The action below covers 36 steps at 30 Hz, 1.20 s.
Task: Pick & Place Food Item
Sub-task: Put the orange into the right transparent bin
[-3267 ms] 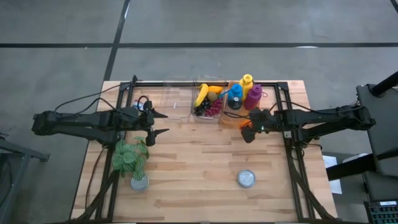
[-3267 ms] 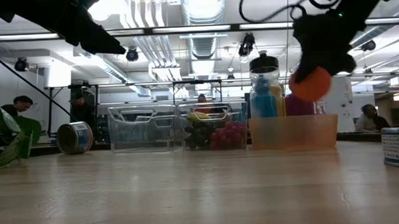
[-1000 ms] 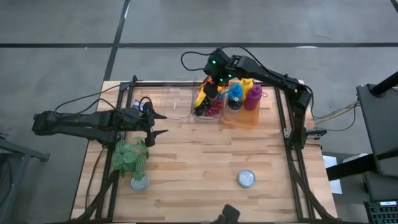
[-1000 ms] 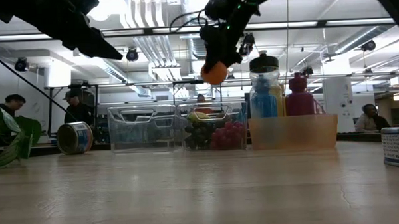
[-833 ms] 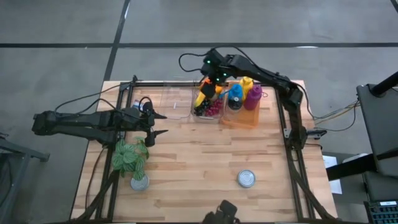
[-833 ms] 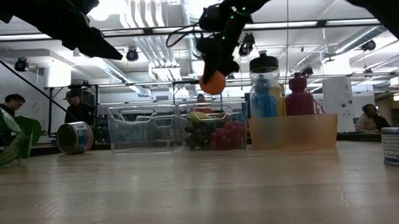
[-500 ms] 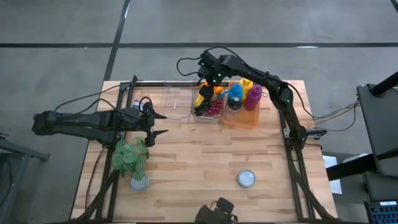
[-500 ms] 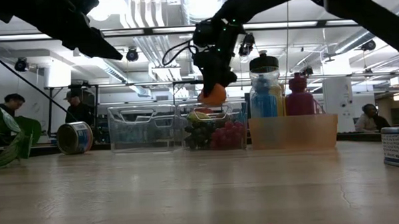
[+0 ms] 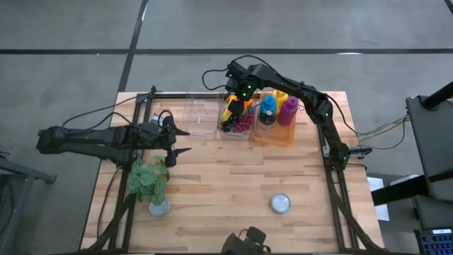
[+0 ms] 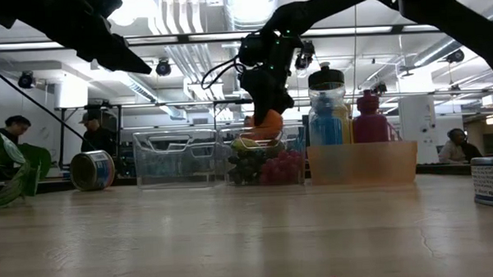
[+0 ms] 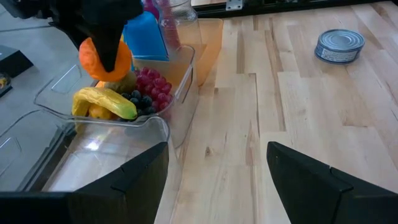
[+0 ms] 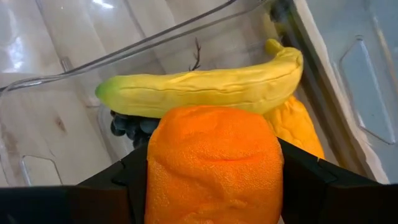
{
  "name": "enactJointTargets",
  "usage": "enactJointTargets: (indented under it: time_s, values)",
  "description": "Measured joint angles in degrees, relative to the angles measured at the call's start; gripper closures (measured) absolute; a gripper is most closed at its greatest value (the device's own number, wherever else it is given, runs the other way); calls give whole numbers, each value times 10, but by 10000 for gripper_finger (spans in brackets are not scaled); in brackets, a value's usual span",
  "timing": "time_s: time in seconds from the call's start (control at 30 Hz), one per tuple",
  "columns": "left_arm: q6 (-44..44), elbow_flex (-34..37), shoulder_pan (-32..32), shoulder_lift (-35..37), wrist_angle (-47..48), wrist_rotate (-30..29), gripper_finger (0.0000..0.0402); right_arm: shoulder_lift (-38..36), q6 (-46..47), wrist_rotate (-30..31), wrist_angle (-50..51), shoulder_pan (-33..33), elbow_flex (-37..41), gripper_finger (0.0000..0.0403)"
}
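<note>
An orange (image 12: 214, 162) is held by my right gripper (image 10: 266, 113) over the clear fruit bin (image 11: 182, 61) at the table's far side. In the low view the orange (image 10: 268, 120) sits about level with the bin's rim. Inside the bin lie a banana (image 12: 205, 90), red grapes (image 11: 152, 84) and dark berries. My left gripper (image 9: 182, 141) waits open at the table's left, touching nothing, with its fingers pointing toward the bins. My right gripper pinches the orange between its two fingers (image 12: 134, 177), one on each of two opposite sides (image 12: 155, 168). The fingers come from above, slanting steeply down. The orange is lifted clear and hangs right over the banana; whether it touches the fruit below, I cannot tell.
An empty clear bin (image 9: 199, 113) stands left of the fruit bin. An orange bin (image 9: 277, 133) with bottles stands to its right. A tin can (image 9: 281, 204) sits near the front right. A potted plant (image 9: 148, 177) and another can (image 9: 158, 207) sit at the front left.
My right gripper has carried the orange over to the fruit bin, moving well toward the table's left and tipping to point more steeply down. The orange is at about the same height as before. The hold is unchanged.
</note>
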State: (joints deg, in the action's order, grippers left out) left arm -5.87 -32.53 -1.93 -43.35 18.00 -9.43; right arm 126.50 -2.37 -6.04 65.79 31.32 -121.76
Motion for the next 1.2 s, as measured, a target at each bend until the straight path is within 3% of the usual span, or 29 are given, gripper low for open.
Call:
enactJointTargets:
  time_s: [1.2]
  values:
    - [0,0,0,0,0,0,125,0,-4,-15,-7,0,37,165]
